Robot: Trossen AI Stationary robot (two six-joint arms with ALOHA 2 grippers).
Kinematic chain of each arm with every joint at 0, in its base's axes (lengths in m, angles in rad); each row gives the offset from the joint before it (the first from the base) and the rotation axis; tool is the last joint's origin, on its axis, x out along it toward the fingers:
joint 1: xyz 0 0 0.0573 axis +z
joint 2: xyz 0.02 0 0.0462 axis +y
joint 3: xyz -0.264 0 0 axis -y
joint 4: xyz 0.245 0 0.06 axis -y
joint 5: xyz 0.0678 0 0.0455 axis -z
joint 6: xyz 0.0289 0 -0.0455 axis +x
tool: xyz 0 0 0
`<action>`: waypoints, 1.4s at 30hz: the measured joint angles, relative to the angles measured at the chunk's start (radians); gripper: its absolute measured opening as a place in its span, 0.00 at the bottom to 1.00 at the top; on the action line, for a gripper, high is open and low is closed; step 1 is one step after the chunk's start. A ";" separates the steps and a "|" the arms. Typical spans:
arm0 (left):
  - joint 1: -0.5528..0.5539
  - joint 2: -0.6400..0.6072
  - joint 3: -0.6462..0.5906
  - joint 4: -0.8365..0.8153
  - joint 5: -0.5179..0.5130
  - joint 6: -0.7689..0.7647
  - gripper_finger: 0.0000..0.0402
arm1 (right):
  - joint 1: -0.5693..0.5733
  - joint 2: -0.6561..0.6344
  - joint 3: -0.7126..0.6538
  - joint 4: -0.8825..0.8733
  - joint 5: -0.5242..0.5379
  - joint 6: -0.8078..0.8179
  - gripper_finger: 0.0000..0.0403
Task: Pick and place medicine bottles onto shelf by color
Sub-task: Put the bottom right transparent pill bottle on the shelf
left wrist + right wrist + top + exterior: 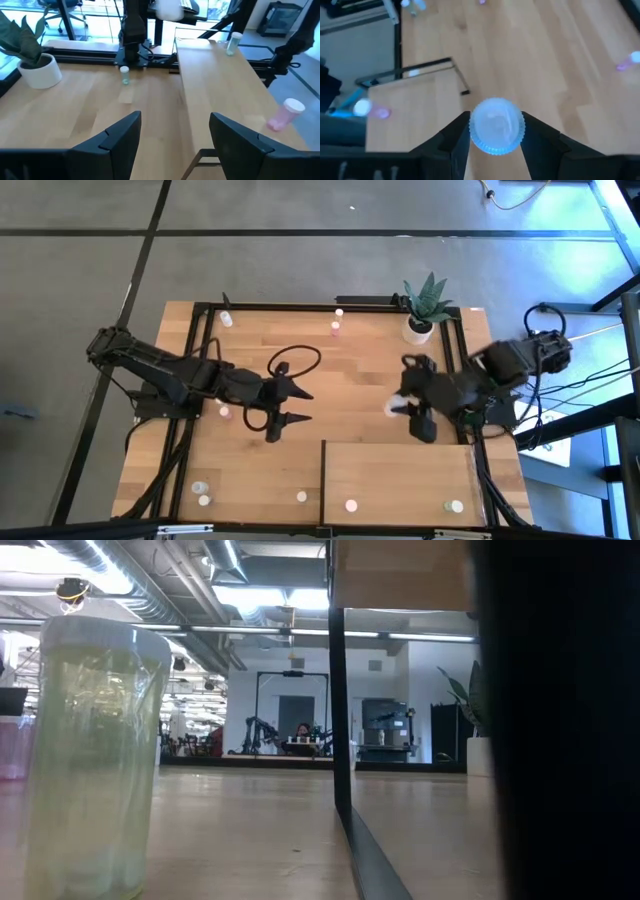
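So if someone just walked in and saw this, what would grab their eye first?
Probably the right gripper, closed on a white-capped bottle and held over the table near the shelf. Next, the left gripper waiting open at mid-table, and the potted plant at the table's far right edge. Small bottles dot the table and shelf, including a pink one on the shelf.
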 joint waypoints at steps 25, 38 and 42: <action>-0.070 -0.001 0.001 0.346 0.253 0.120 0.57 | 0.544 0.001 -0.052 0.055 0.021 -0.088 0.39; -0.123 -0.001 0.001 0.335 0.245 0.160 0.57 | 0.573 0.097 -0.052 0.095 0.143 -0.137 0.39; -0.135 0.000 0.001 0.327 0.245 0.160 0.57 | 0.551 0.139 -0.052 0.127 0.124 -0.107 0.39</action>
